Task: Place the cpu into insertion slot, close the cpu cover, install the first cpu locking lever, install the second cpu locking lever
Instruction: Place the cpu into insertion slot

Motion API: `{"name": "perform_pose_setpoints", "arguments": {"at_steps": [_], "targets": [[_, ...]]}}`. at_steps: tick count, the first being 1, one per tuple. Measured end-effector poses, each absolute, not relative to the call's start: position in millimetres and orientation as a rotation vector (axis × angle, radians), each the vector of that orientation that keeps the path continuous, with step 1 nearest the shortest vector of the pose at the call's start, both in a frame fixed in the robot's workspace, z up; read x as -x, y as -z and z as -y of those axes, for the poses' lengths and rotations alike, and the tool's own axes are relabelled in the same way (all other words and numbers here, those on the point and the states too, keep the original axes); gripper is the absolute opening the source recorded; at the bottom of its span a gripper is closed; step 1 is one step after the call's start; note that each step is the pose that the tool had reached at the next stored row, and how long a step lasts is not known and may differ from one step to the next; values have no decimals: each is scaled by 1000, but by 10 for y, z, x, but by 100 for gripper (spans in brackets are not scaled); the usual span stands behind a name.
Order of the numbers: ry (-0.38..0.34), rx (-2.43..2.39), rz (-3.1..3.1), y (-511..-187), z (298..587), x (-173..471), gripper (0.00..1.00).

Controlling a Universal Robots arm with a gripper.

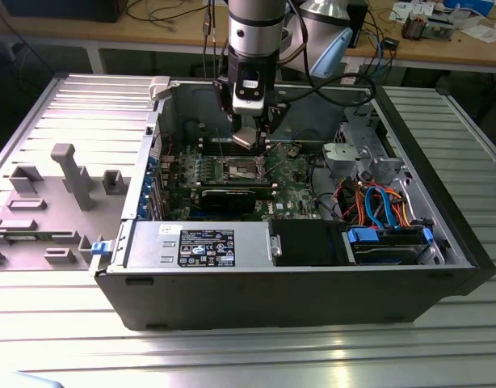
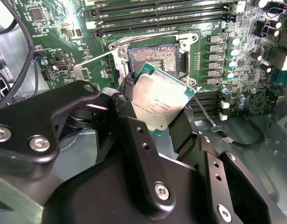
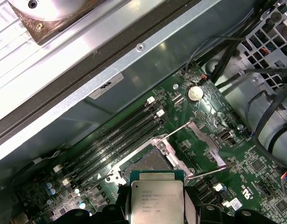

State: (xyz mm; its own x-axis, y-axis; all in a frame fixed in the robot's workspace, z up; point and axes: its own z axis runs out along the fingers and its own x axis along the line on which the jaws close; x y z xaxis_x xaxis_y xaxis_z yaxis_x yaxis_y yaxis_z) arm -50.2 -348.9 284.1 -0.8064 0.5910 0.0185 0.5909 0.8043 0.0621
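My arm (image 1: 250, 32) comes straight down from above into the open pc case (image 1: 272, 299), wrist vertical, w/ my fingers (image 1: 246, 133) pointing down over the middle of the green motherboard (image 1: 296, 174). The fingers are clamped on the cpu (image 1: 245, 138), one black pad on each of two opposite edges, so the gap between them is just the chip's width. In the second wrist view the cpu (image 2: 160, 99) sits between the pads (image 2: 183, 130) w/ its silvery top facing the camera, and it looks tilted rel. to the board, one corner lower than the rest. In the first wrist view the cpu (image 3: 156, 201) hangs just in front of the insertion slot (image 3: 146, 163). The chip is above the slot, not seated; in the exterior view there's a clear gap down to the insertion slot (image 1: 238, 168), and in the second wrist view the dark contact field of the slot (image 2: 155, 56) is bare and partly hidden behind the chip's upper edge. The cpu cover (image 3: 206, 147) is swung open, lying off to one side of the slot, and a thin wire lever (image 3: 174, 129) stands raised away from the socket frame. Long black memory slots (image 3: 120, 135) run alongside the socket. The case rests on a ribbed metal counter (image 1: 70, 339).
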Motion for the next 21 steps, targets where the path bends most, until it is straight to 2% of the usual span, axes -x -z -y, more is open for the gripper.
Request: {"name": "perform_pose_setpoints", "arguments": {"at_steps": [21], "targets": [[-102,-1005,-2972,-2835,3489,502,55]]}}
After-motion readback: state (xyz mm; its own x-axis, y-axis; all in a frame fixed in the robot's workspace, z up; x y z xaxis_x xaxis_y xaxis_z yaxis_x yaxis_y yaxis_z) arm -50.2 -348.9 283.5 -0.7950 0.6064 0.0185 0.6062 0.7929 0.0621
